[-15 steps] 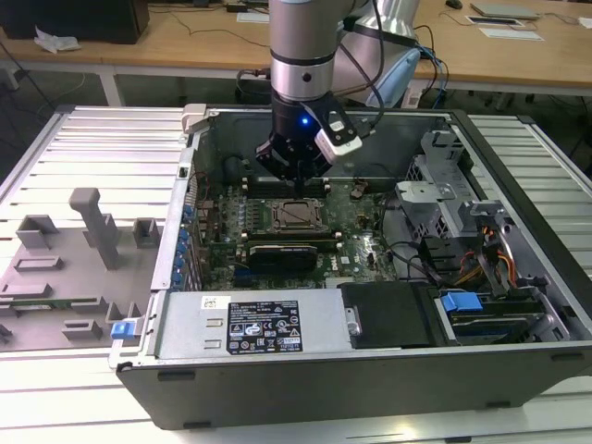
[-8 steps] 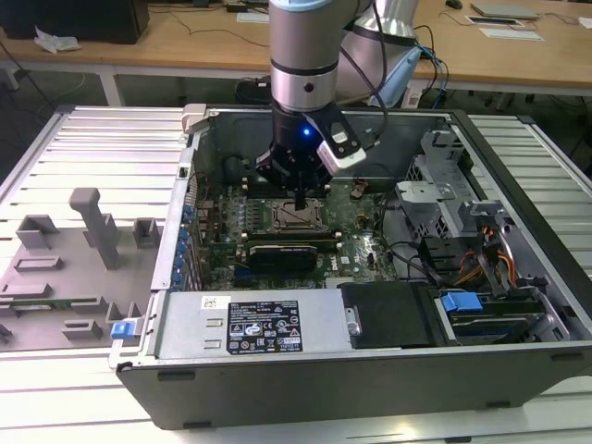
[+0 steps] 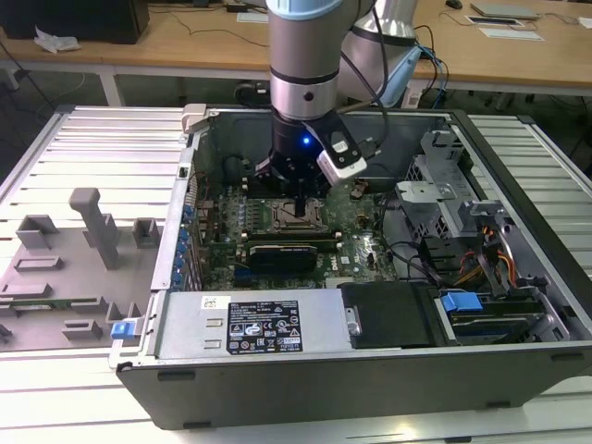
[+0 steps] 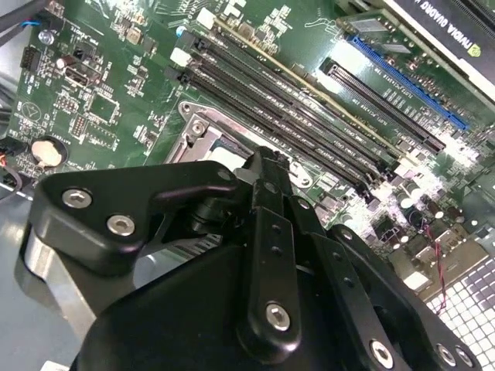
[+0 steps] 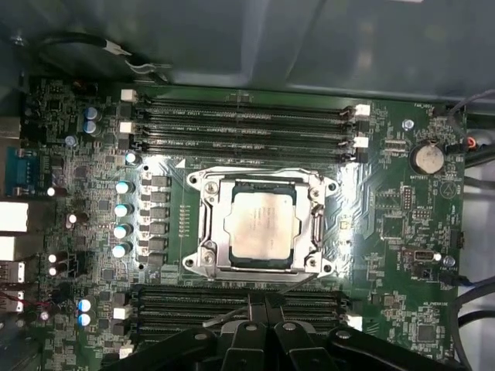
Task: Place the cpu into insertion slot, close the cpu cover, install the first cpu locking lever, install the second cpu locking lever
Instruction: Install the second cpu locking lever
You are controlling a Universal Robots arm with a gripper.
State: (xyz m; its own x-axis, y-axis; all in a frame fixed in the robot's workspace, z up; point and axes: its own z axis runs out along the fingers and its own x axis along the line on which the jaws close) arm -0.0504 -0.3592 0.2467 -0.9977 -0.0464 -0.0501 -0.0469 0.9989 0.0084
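cpu [image 5: 261,226]: I see a silvery-beige top with faint grey print, at centre frame in the first wrist view.
cpu cover [image 5: 213,224]: shiny grey metal frame around it.
motherboard [image 5: 394,232]: dark green, speckled with tiny silver parts.
memory slots [image 5: 240,124]: black bars with white end clips, upper middle.
capacitors [image 5: 121,218]: pale blue-white tops, a column at left.
gripper [image 5: 264,325]: matte black, I see silver screws on it in the second wrist view.
computer case [image 3: 370,388]: dark grey, lower part of the exterior view.

1. Chip [image 5: 259,226]: brushed silvery-beige metal top, dull sheen.
2. Cover [image 5: 210,224]: bright, glossy grey metal.
3. Gripper [image 4: 267,174]: matt black metal with shiny screws.
4. Circuit board [image 5: 387,232]: glossy green.
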